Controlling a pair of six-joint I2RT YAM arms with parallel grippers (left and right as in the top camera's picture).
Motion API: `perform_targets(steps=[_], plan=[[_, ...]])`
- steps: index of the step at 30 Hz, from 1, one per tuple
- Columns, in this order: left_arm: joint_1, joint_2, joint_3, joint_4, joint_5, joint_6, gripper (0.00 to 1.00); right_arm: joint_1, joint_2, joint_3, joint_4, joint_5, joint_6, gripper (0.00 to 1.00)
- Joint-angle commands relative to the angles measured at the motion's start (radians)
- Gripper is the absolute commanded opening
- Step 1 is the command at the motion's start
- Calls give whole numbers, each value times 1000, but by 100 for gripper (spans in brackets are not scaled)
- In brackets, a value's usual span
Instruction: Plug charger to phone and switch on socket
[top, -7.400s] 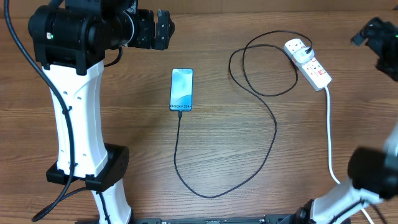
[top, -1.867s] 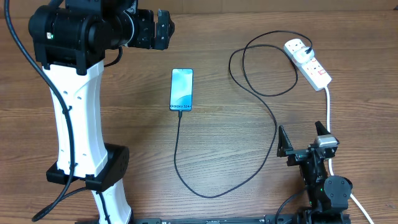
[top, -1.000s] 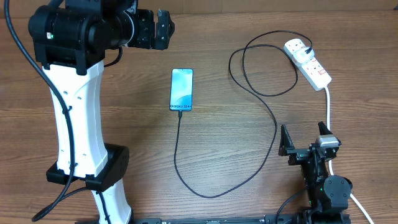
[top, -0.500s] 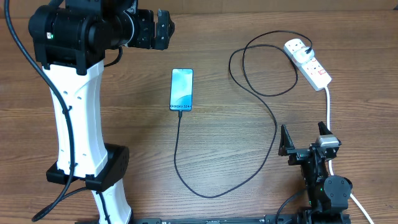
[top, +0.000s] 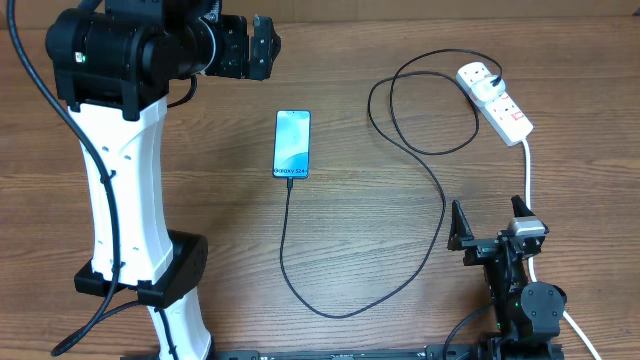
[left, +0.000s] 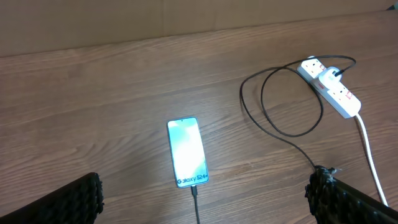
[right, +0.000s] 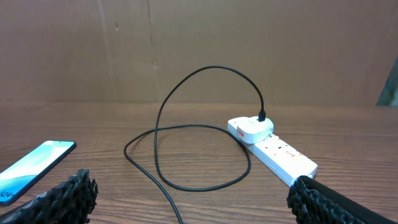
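The phone (top: 292, 143) lies flat and face up in the middle of the table (top: 360, 235), its "Galaxy S24" edge turned toward the robot. That puts its port where the charger (right: 214, 67) can reach it. The black cable meets that short edge squarely and looks seated, though the joint itself is too small to confirm.

From there the cable runs toward the robot, sweeps right and coils in 1 loose loop before rising to a white plug at the far end of the socket (top: 497, 102). I judge that the slack keeps any pull off the connector. The socket sits at the far right, on the right arm's side, with its white lead (top: 527, 175) trailing back toward the robot. Whether its red switches are on cannot be told.

The left pincer (top: 263, 47) is wide open and empty, held high at the far left. The right pincer (top: 487, 220) is also spread and empty, low beside the lead and well short of the socket
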Motion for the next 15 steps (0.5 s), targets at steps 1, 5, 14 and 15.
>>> perform_targets(steps=[1,5,14,15], plan=[[2,4,0,-2,-6,-6,100,5,-10,-10,8,2,4,100],[2,4,-1,-2,-6,30,100,5,-10,-10,8,2,4,100],[0,3,-17,-2,2,-25,100,5,-10,-10,8,2,4,100],[0,3,-28,-2,1,-35,100,5,-10,-10,8,2,4,100]])
